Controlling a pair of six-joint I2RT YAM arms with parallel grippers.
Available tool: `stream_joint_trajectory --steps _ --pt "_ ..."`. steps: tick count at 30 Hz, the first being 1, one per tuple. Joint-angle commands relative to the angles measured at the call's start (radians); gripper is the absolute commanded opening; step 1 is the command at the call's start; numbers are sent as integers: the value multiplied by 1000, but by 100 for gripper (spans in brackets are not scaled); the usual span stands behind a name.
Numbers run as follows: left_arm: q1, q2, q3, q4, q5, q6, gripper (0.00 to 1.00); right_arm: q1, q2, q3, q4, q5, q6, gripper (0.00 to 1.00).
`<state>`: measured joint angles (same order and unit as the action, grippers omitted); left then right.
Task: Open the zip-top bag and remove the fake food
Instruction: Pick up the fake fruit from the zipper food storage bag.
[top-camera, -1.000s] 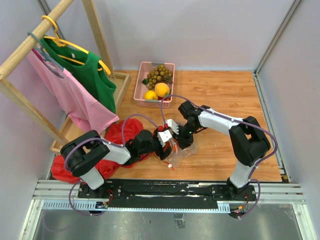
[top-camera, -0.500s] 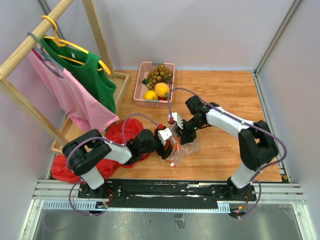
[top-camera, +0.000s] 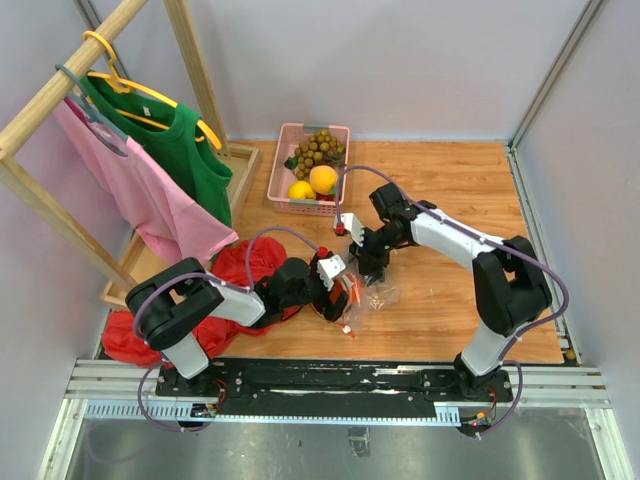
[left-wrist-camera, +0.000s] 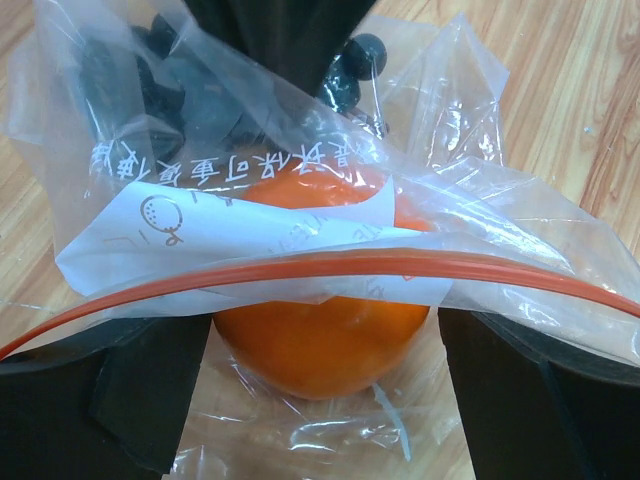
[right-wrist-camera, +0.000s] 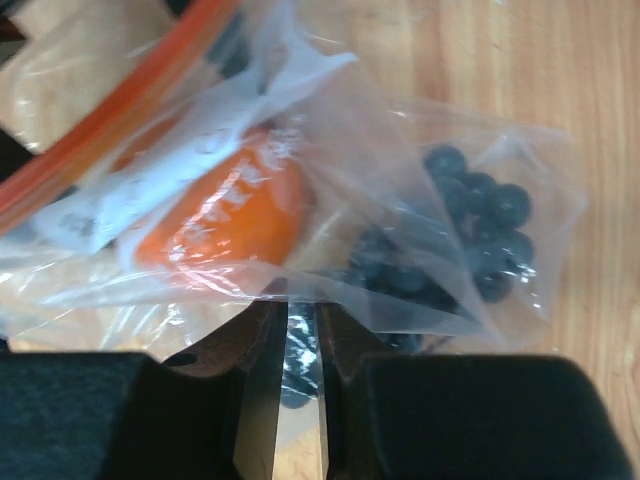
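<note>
- The zip-top bag (top-camera: 368, 297) lies on the table (top-camera: 450, 190) close to the near edge, a little right of the middle. Both tools meet at it.
- I judge the task about half done. A tan-brown bunch (top-camera: 320, 148), a lemon (top-camera: 301, 189) and a yellow-orange fruit (top-camera: 323, 179) sit in the pink basket (top-camera: 283, 160) at the far edge.
- An orange fruit (left-wrist-camera: 320, 335) and a dark purple bunch (right-wrist-camera: 480, 225) are inside the plastic and have yet to come out.
- My left tool (top-camera: 338, 290) stands wide at the bag's mouth. The orange-red zip strip (left-wrist-camera: 300, 268) runs across both fingers, with the orange fruit between them.
- My right tool (top-camera: 372, 268) is narrow and seems to pinch a fold of film at the bag's far end.
- The overhead view alone shows the basket and where the bag lies, but the bag's contents are a blur there.
- The wrist views show what is left inside. Neither tells me whether the strip is fully parted.
</note>
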<state>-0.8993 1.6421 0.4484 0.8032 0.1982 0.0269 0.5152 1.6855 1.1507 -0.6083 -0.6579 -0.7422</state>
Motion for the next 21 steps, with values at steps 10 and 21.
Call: stream_joint_trajectory --steps 10,21 --pt "-9 39 90 -101 -33 -35 99 78 35 -33 47 55 50 15" --pt "-9 68 120 -131 -38 -56 99 112 53 -14 -5 -19 35 11"
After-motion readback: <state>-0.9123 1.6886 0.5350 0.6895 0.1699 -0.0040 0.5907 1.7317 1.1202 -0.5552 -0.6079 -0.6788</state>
